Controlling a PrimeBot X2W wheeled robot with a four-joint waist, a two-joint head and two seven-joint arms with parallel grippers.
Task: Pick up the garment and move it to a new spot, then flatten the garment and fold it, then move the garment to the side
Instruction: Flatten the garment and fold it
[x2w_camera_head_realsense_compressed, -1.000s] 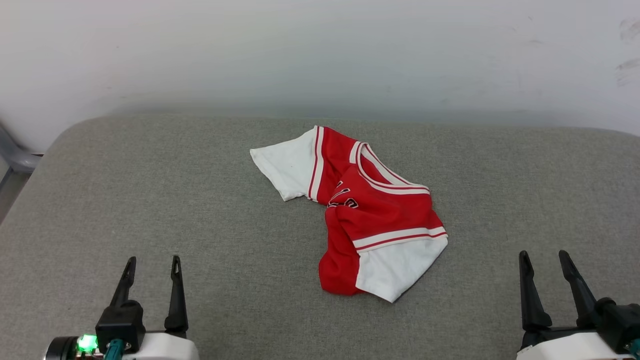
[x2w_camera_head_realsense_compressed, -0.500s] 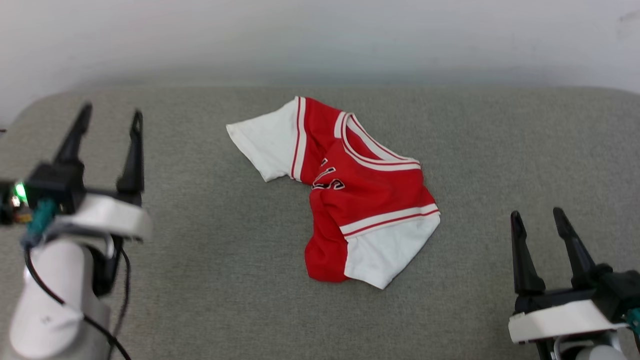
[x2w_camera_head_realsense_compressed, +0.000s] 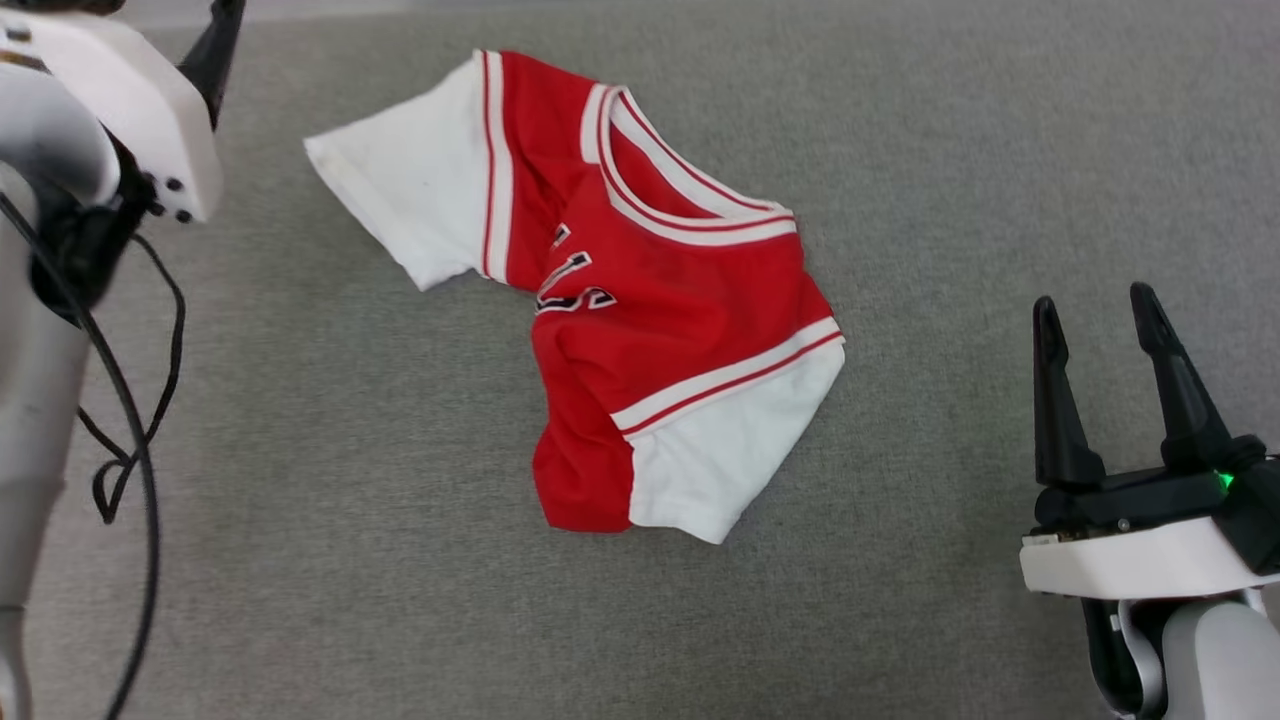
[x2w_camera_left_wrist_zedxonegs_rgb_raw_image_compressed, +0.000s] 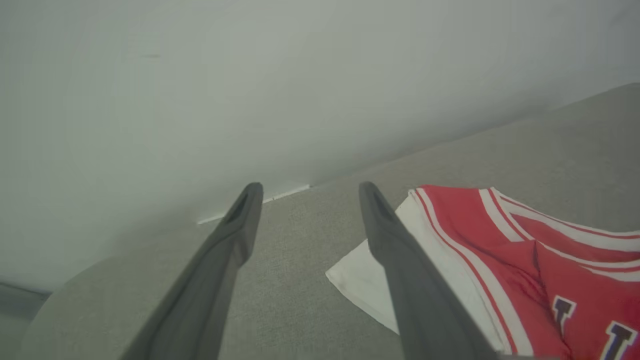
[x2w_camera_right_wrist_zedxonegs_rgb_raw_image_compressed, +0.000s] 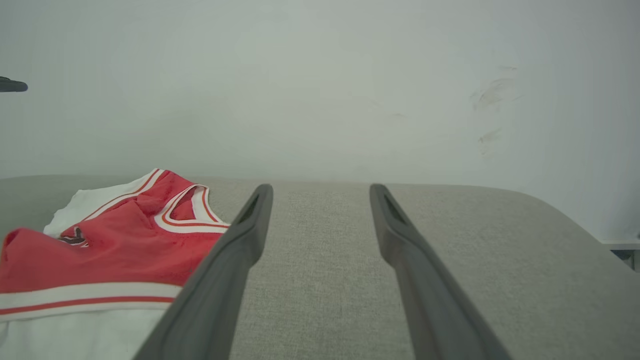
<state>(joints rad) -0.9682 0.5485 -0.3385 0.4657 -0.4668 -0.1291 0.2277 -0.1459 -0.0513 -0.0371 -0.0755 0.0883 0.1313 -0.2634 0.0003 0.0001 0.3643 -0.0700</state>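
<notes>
Head view shows you the garment (x2w_camera_head_realsense_compressed: 660, 300) lying crumpled on the grey cushioned surface (x2w_camera_head_realsense_compressed: 300, 480), roughly in the middle and toward the far side. One white sleeve is spread out at the far left and the other lies at the near right. The red body is bunched between them, its striped collar faces the far edge, and its black-and-white letters are partly folded under. Your right gripper (x2w_camera_head_realsense_compressed: 1095, 300) sits at the near right, well apart from the cloth, its two dark fingers spread wide with nothing between them. In the right wrist view you look along those fingers over bare cushion, with the jersey off to their left. Your left gripper (x2w_camera_left_wrist_zedxonegs_rgb_raw_image_compressed: 310, 187) is up at the far left, near the spread sleeve; in the left wrist view its fingers stand wide apart and grasp nothing, and one finger crosses in front of the sleeve's edge. That finger is well above the cloth and does not touch it. A black cable (x2w_camera_head_realsense_compressed: 140, 400) hangs in loops beside the left arm, and a pale wall (x2w_camera_left_wrist_zedxonegs_rgb_raw_image_compressed: 200, 100) rises behind the cushion.
</notes>
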